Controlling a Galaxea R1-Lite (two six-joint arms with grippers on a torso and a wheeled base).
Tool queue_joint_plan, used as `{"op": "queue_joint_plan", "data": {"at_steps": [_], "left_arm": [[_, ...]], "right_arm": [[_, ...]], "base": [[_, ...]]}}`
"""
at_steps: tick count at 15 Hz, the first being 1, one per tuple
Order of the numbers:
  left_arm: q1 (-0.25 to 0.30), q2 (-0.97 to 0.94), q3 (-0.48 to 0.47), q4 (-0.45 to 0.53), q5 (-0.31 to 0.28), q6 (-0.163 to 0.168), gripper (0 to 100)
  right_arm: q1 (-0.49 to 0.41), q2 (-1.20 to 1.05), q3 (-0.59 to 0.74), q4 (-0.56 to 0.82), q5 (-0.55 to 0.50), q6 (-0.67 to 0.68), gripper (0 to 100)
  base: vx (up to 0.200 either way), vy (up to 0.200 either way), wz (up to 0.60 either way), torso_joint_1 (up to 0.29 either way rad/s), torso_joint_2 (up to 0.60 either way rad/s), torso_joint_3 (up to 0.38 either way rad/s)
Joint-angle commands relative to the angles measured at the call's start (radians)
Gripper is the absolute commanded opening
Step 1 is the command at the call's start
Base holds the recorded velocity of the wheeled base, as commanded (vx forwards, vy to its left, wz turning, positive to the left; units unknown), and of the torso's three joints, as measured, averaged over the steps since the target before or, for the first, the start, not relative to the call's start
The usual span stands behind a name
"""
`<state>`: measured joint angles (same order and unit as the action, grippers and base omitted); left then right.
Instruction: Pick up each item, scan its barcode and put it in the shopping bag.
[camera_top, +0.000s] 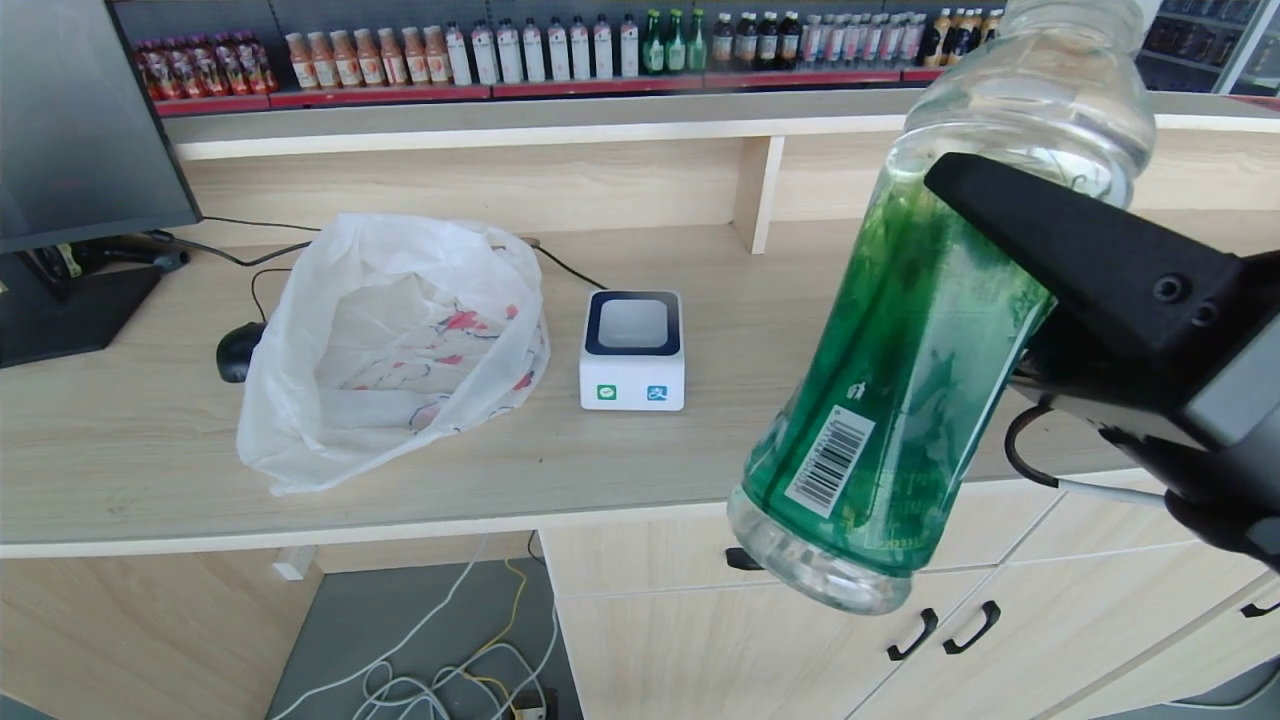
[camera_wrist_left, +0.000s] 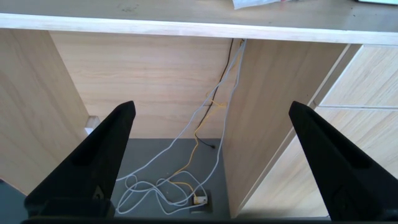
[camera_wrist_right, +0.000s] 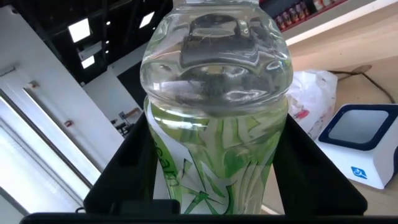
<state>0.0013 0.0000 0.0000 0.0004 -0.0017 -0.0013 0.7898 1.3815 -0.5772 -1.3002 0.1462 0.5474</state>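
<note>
A clear bottle with a green label (camera_top: 925, 340) hangs tilted close to the head camera at the right, its barcode (camera_top: 830, 461) facing me. My right gripper (camera_top: 985, 215) is shut on the bottle; in the right wrist view the bottle (camera_wrist_right: 214, 124) sits between the two black fingers (camera_wrist_right: 314, 168). The white barcode scanner (camera_top: 633, 350) stands on the wooden counter (camera_top: 150, 450), left of and beyond the bottle. The white plastic shopping bag (camera_top: 390, 340) lies open left of the scanner. My left gripper (camera_wrist_left: 208, 155) is open below the counter edge, with nothing between its fingers.
A black mouse (camera_top: 238, 352) lies left of the bag, and a monitor (camera_top: 85, 110) stands at the far left. Cables (camera_wrist_left: 180, 168) trail on the floor under the counter. Cabinet doors with black handles (camera_top: 940, 630) are below right. Shelves of bottles (camera_top: 600, 45) line the back.
</note>
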Motion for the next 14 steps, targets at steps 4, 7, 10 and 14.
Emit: {"op": "queue_joint_plan", "data": {"at_steps": [4, 7, 10, 14], "left_arm": [[0.000, 0.000, 0.000, 0.001, 0.000, 0.000, 100], [0.000, 0.000, 0.000, 0.000, 0.000, 0.000, 100], [0.000, 0.000, 0.000, 0.000, 0.000, 0.000, 100], [0.000, 0.000, 0.000, 0.000, 0.000, 0.000, 100]], "right_arm": [[-0.017, 0.008, 0.007, -0.001, 0.001, 0.002, 0], [-0.024, 0.008, 0.005, -0.002, 0.001, 0.003, 0], [-0.026, 0.001, 0.008, -0.002, 0.001, 0.002, 0], [-0.027, -0.004, 0.010, -0.002, 0.001, 0.000, 0]], "base": [[0.000, 0.000, 0.00, 0.000, 0.00, 0.000], [0.000, 0.000, 0.00, 0.000, 0.00, 0.000], [0.000, 0.000, 0.00, 0.000, 0.00, 0.000], [0.000, 0.000, 0.00, 0.000, 0.00, 0.000]]}}
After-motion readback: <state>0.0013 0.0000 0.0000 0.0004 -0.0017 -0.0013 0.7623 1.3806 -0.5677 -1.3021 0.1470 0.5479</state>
